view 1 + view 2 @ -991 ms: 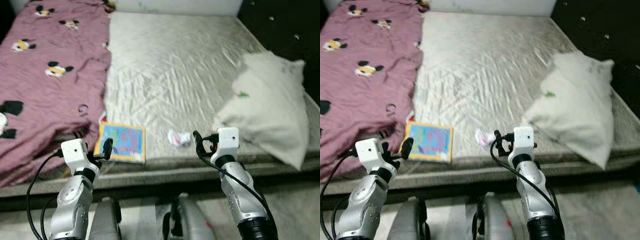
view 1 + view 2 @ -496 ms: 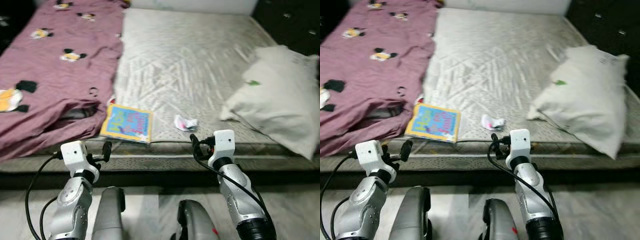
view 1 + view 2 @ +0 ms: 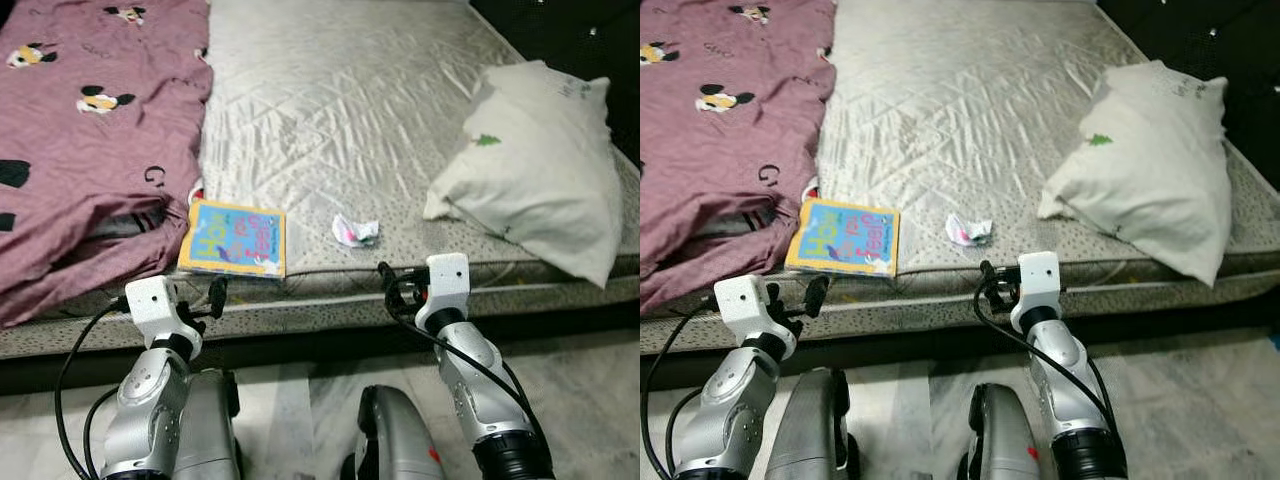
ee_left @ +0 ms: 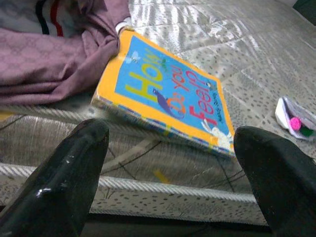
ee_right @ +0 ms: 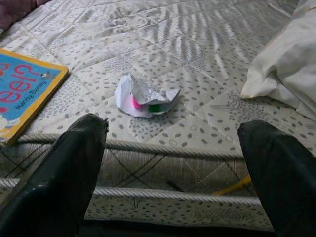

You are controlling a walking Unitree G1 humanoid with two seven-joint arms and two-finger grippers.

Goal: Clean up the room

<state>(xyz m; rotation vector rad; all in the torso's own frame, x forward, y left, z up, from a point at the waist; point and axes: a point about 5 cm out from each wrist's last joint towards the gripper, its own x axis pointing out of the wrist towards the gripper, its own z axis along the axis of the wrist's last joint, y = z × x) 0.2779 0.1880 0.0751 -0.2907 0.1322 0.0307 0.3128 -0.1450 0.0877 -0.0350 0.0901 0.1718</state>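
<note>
I'm looking down at a bed (image 3: 330,110) with a pale grey quilted mattress, dotted along its near edge and trimmed with a rope-like piping. A mauve blanket (image 3: 85,130) printed with cartoon mouse heads covers the bed's left part and bunches up near the edge. A white pillow (image 3: 535,165) lies on the right side, with a small green mark and some faint print I cannot read. Beyond the bed on the right the room is dark. Below the bed's edge I see pale marbled floor (image 3: 590,400).

A children's book (image 3: 233,238) with a yellow border and blue cover lies flat near the mattress edge, just beside the blanket folds; its title reads "How do you feel?". A crumpled white wrapper (image 3: 354,230) with pink and green spots sits right of the book, well apart from the pillow.

My left tool (image 4: 170,170) hangs in front of the bed's edge facing the book, fingers spread wide, holding nothing. My right tool (image 5: 173,168) faces the wrapper, likewise wide and empty.
</note>
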